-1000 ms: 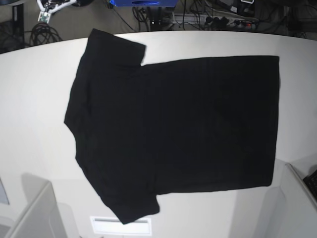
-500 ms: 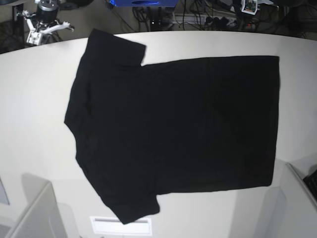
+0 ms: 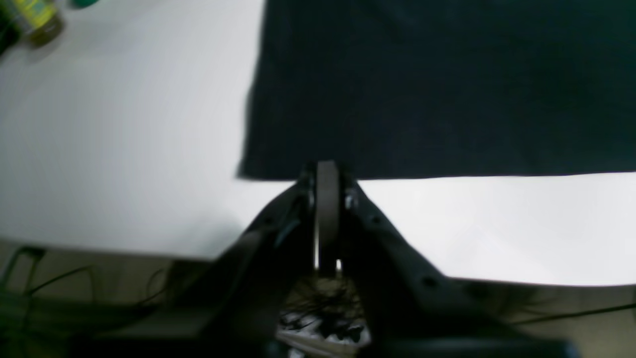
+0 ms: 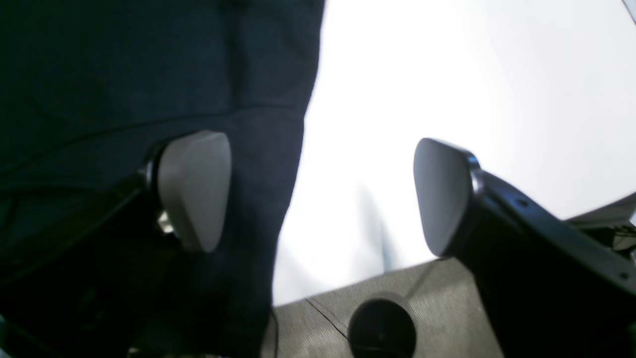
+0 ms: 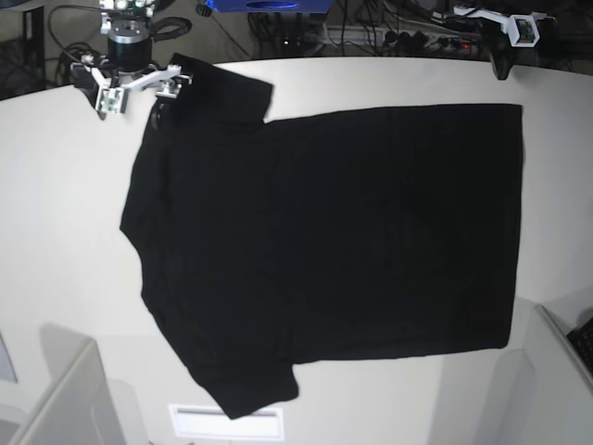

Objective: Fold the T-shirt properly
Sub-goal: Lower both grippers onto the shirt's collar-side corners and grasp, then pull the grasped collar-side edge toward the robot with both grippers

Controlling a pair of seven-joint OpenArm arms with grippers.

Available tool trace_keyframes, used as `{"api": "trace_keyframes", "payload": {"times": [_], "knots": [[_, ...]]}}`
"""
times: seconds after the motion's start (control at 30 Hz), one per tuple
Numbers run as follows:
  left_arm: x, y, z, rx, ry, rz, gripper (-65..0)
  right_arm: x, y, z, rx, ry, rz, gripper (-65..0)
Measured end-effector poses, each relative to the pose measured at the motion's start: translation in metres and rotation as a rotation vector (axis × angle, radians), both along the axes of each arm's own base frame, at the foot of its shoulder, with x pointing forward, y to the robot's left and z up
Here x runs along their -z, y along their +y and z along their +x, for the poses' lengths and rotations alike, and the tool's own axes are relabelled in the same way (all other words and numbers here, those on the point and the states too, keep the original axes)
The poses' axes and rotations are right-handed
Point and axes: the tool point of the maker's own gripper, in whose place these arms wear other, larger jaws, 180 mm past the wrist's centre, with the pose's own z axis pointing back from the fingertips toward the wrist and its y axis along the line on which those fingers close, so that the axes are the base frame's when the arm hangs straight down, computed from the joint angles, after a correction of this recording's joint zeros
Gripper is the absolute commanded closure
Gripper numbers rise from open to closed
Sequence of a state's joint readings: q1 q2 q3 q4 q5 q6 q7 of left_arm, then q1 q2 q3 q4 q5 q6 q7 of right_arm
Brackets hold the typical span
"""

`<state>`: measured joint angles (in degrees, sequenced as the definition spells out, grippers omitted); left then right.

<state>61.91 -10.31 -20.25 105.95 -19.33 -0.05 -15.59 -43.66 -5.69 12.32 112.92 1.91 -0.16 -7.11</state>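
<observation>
The black T-shirt (image 5: pixel 324 241) lies spread flat, plain side up, on the white table (image 5: pixel 65 232), with its sleeves to the left and its hem to the right. My right gripper (image 5: pixel 137 91) hovers open at the far sleeve. In the right wrist view, this gripper (image 4: pixel 318 194) has one pad (image 4: pixel 191 189) over the sleeve cloth (image 4: pixel 124 74) and the other over bare table. My left gripper (image 5: pixel 506 63) is near the hem's far corner. In the left wrist view it (image 3: pixel 325 174) is shut, tips at the T-shirt's (image 3: pixel 447 89) edge, nothing visibly held.
Cables and a power strip (image 5: pixel 417 39) lie behind the table's far edge. Grey panels stand at the near left (image 5: pixel 65 399) and near right (image 5: pixel 556 371). A white slot (image 5: pixel 227 422) sits at the front edge. A yellow-green bottle (image 3: pixel 35 17) shows blurred in the left wrist view.
Both arms have come in from the back. The right gripper moved to the far sleeve and opened. The left gripper moved toward the hem's far corner. The T-shirt has not moved.
</observation>
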Motion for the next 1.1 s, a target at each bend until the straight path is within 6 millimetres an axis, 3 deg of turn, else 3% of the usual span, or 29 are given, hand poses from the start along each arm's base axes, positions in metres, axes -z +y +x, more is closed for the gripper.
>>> {"api": "trace_keyframes", "payload": {"times": [0.07,0.1,0.2,0.4,0.53,0.73,0.87,1.03,1.1], "knots": [[-0.003,0.014,0.003,-0.036,-0.020,0.003,-18.1,0.001,0.010,0.002,0.025,-0.020,0.104,-45.3],[-0.005,0.021,0.005,-0.055,-0.035,0.001,-19.4,0.004,0.015,0.001,0.042,-0.015,0.171,-44.9],[-0.001,0.036,0.004,-0.110,-0.058,-0.083,-19.1,0.015,0.019,-0.001,0.055,0.055,0.315,-44.4],[-0.002,0.045,0.004,-0.092,-0.119,-0.231,-19.1,0.010,0.022,0.011,0.056,0.063,0.548,-44.1],[0.000,0.063,-0.007,-0.155,-0.118,-0.228,-19.1,0.020,0.011,0.021,0.060,0.065,0.551,-44.0],[0.000,0.073,-0.007,-0.188,-0.137,-0.231,-19.1,0.055,0.005,0.002,0.115,0.147,0.561,-44.0],[0.020,0.073,-0.011,-0.207,-0.052,-0.259,-19.9,0.058,0.004,0.005,0.116,0.138,0.557,-44.0],[0.022,0.087,0.005,-0.244,-0.027,-0.268,-20.1,0.060,0.032,-0.002,0.045,0.156,0.584,-44.0],[0.025,0.093,0.001,-0.286,-0.013,-0.275,-20.2,0.061,0.034,-0.001,0.048,0.155,0.592,-43.8]]}}
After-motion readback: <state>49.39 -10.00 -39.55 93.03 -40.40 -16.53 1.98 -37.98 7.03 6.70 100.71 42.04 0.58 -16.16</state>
